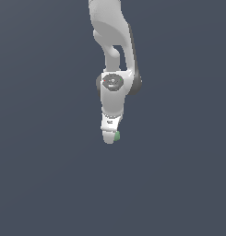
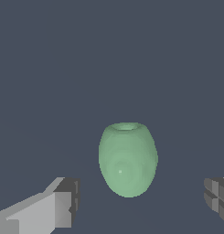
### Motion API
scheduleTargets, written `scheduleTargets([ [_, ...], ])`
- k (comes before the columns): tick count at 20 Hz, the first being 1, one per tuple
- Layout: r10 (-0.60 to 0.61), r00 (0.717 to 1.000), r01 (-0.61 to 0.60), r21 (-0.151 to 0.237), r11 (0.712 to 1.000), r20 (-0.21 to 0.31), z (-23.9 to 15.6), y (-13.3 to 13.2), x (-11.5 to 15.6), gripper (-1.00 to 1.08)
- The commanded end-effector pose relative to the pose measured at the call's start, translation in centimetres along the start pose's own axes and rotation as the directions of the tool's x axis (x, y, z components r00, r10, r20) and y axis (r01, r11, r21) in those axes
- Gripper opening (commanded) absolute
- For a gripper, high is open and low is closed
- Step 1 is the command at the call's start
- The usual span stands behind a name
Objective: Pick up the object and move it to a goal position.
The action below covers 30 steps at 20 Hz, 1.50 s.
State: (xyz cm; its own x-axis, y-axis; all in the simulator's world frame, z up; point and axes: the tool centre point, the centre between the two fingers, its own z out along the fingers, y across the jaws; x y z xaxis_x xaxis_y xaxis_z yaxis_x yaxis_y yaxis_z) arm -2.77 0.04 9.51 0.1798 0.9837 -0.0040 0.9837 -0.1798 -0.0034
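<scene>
The object [image 2: 127, 159] is a pale-green, egg-shaped lump with a flattened end, resting on the dark grey floor. In the wrist view it lies between the two fingers of my gripper [image 2: 141, 203], with a clear gap on each side. The jaws stand wide apart, and neither the one finger [image 2: 63, 208] nor the other touches it. In the exterior view the white gripper [image 1: 110, 136] hangs straight down and hides most of the object [image 1: 117, 136]; only a green sliver shows at its tip. No goal position mark is in view.
The white arm [image 1: 112, 41] comes down from the top of the exterior view. A plain dark grey floor [image 1: 50, 175] fills everything around it.
</scene>
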Motion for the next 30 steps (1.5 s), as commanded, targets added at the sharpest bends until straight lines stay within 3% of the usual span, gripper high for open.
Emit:
scheduleTargets([
  [1,-0.054,0.999,0.054,-0.001,0.999,-0.001,0.2,-0.1,0.1,1.00],
  [9,-0.149,0.989,0.149,-0.004,0.989,-0.003,0.6,-0.3,0.3,1.00],
  [17,-0.156,0.988,0.156,-0.004,0.988,-0.003,0.9,-0.3,0.3,1.00],
  [30,-0.161,0.987,0.161,-0.004,0.987,-0.003,5.5,-0.3,0.3,1.00],
])
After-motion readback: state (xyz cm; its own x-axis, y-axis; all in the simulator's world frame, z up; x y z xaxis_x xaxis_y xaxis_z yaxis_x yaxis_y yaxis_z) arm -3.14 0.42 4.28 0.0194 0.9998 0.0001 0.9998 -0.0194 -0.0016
